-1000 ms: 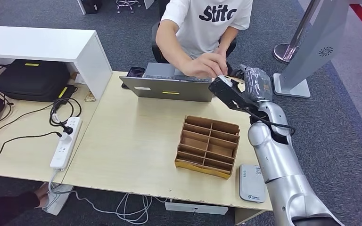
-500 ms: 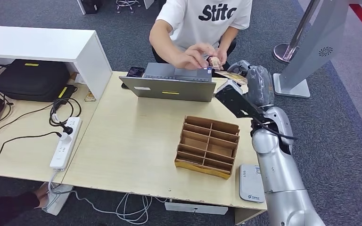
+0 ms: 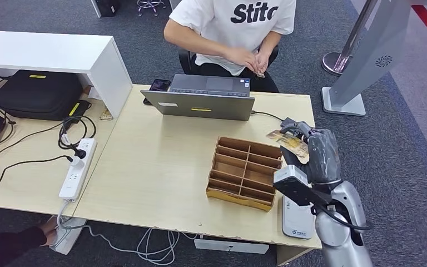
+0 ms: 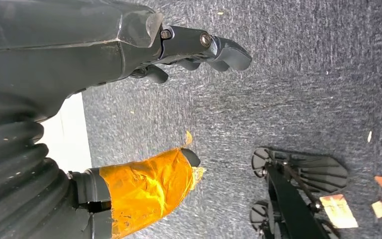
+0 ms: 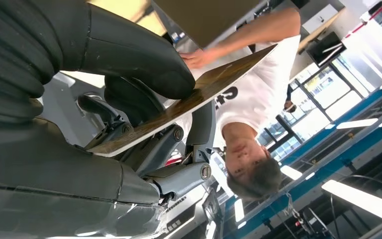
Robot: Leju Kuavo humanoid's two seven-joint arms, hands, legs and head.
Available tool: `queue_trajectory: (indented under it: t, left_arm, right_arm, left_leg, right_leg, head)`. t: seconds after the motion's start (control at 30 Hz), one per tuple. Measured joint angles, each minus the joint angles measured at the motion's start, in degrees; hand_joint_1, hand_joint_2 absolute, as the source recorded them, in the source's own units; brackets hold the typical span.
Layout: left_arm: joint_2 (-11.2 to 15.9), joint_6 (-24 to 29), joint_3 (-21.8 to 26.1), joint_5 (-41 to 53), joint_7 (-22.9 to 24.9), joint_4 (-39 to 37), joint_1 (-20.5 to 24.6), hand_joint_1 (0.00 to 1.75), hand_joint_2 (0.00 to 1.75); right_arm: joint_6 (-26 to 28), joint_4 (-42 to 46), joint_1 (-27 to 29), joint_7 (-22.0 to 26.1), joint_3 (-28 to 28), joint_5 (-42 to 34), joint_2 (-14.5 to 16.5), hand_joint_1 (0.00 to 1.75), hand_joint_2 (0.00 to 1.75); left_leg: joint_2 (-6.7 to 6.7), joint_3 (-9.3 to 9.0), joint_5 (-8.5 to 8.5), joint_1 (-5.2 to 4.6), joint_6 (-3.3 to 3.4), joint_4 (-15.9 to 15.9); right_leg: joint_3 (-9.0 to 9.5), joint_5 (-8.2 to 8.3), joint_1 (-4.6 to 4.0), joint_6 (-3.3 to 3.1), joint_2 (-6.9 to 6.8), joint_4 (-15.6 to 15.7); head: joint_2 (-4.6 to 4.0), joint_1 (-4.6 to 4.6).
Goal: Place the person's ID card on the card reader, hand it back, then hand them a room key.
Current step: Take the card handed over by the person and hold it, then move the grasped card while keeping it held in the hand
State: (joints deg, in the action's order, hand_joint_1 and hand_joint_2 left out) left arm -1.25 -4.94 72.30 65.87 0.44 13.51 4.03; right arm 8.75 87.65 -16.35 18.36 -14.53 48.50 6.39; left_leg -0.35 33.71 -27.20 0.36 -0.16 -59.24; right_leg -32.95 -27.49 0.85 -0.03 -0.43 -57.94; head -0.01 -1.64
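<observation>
My right hand (image 3: 317,153) hovers over the right side of the table (image 3: 155,167), just beyond the brown compartment box (image 3: 246,171). It holds a flat brown patterned card (image 3: 285,139) between thumb and fingers; the right wrist view has that card (image 5: 194,94) at a slant under the thumb (image 5: 134,59). The grey card reader (image 3: 293,222) lies at the table's front right corner, partly hidden by my wrist. The person (image 3: 239,22) sits behind the laptop, both hands together at the lap around something small (image 3: 259,71). My left hand (image 4: 129,45) hangs over carpet, fingers apart, holding nothing.
A grey laptop (image 3: 200,103) stands at the table's far edge with a phone (image 3: 159,85) beside it. A power strip (image 3: 78,167), cables and a black bag (image 3: 39,92) lie on the left desk. A silver kiosk base (image 3: 344,100) stands on the right.
My right hand has drawn back from the person toward me and lowered to beside the box, still holding the card. The person's hands have withdrawn to the lap with a small item.
</observation>
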Motion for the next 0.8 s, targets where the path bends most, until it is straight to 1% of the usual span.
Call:
queue_trajectory:
  t: [0.17,0.27,0.37,0.6,0.67,0.8]
  left_arm:
    - [-0.4,0.5,1.2,-1.2,0.0,0.0,-0.1,0.00,1.75]
    - [-0.6,0.8,2.0,-1.8,-0.1,0.0,-0.2,0.00,1.75]
    - [-0.7,1.1,2.8,-2.3,-0.1,0.0,-0.2,0.00,1.75]
    - [-1.0,1.5,4.4,-3.2,-0.4,0.0,-0.2,0.00,1.75]
    - [-1.0,1.6,4.6,-3.3,-0.4,0.0,-0.2,0.00,1.75]
    - [-1.0,1.6,5.1,-3.3,-0.4,0.0,-0.2,0.00,1.75]
  right_arm:
    - [2.9,2.7,7.1,-0.5,1.3,0.5,-2.9,1.75,1.75]
    - [5.3,4.2,10.7,-2.4,3.5,3.4,-4.0,1.75,1.75]
    - [5.8,5.5,13.4,-4.9,5.9,7.5,-4.6,1.75,1.75]
    - [2.1,6.7,16.3,-13.2,9.1,16.9,-7.0,1.75,1.75]
    - [0.8,6.7,16.6,-13.9,9.4,17.4,-7.8,1.75,1.75]
    - [-2.6,6.4,16.8,-13.7,9.0,16.5,-9.6,1.75,1.75]
  left_leg:
    - [-0.01,0.02,-0.01,0.00,0.00,0.0]
    - [0.00,0.02,-0.02,0.00,0.01,0.0]
    - [0.00,0.02,-0.02,0.00,0.01,0.0]
    - [0.01,0.01,-0.01,0.00,0.01,0.0]
    - [0.02,0.01,-0.01,0.00,0.01,0.0]
    - [0.01,0.01,-0.01,0.00,0.01,0.0]
  right_leg:
    - [-0.01,-0.01,0.00,0.00,-0.01,0.0]
    - [-0.02,-0.01,0.00,0.00,0.00,0.0]
    - [-0.02,-0.01,0.00,0.00,0.00,0.0]
    - [0.00,0.00,0.00,0.00,0.01,0.0]
    - [0.00,0.00,0.00,0.00,0.02,0.0]
    - [0.00,0.00,0.00,0.00,0.01,0.0]
  head:
    - [0.00,0.01]
    - [0.00,0.00]
    - [0.00,0.00]
    - [-0.01,0.01]
    - [0.00,0.01]
    - [-0.01,0.00]
